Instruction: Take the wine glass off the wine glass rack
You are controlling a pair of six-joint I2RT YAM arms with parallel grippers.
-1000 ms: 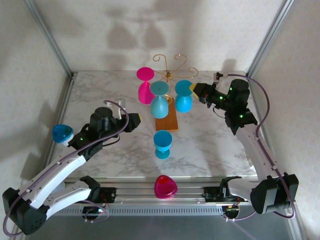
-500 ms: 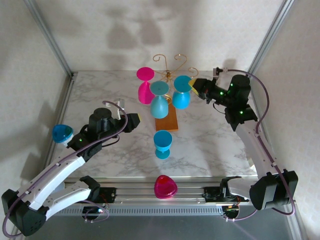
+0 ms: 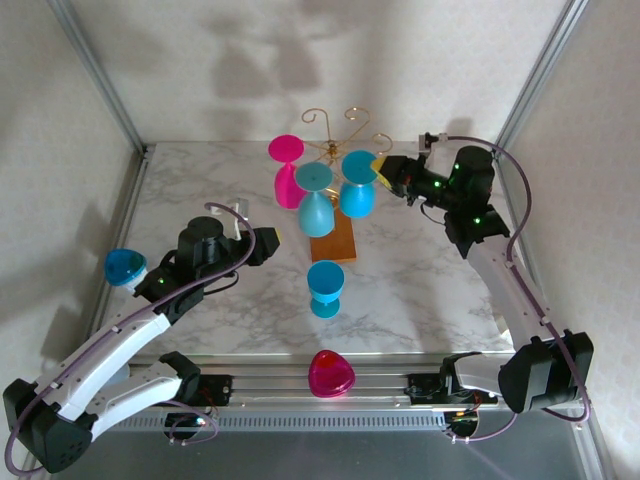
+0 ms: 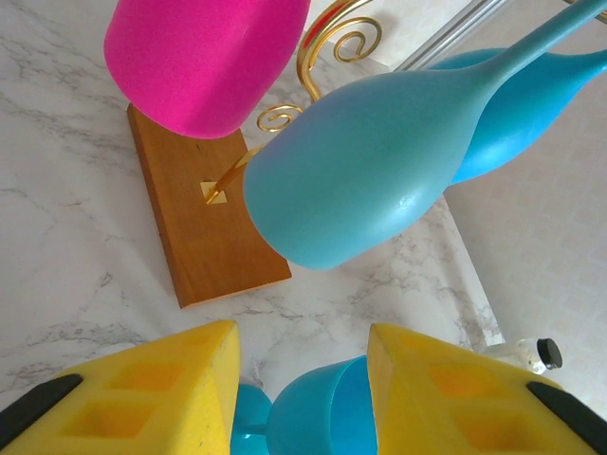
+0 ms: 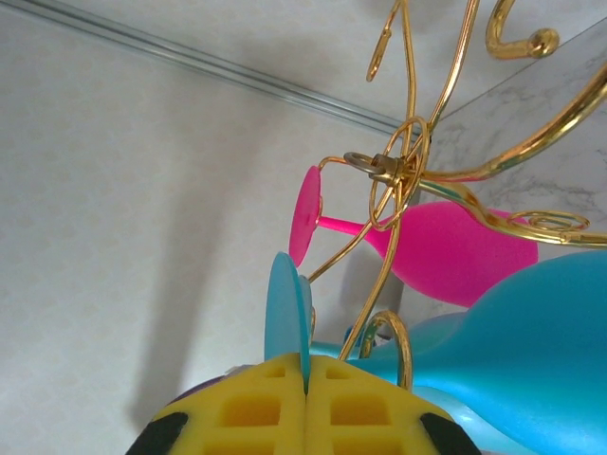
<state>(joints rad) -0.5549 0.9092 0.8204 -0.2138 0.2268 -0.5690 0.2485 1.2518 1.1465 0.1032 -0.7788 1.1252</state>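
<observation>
**Table** (image 3: 420, 290): the marble top that carries everything.

**Wine glass rack** (image 3: 335, 243): stands toward the rear middle of the table. A gold wire stem rises from a flat wooden base, which keeps the top-heavy load from tipping. Glasses hang bowl-down from the curled arms, since a foot slid over the wires is caught there.

**Hanging glasses**: a pink glass (image 3: 290, 178) on the left, a pale blue glass (image 3: 317, 207) in front, and the wine glass (image 3: 356, 197), deeper blue, on the right. The wine glass is at the rack's right arm, its stem close beside a wire loop. It appears not yet drawn clear.

**Right tool** (image 3: 383, 166): reaches in from the right at the height of the arms. Its yellow pads are clenched on the thin edge of the wine glass's foot (image 5: 285, 313), probably because the foot is the part that must slide out along the wire.

**Left tool** (image 3: 268, 240): held well above the table, left of the base and facing it, with its pads apart and nothing between them. It looks to be standing by.
</observation>
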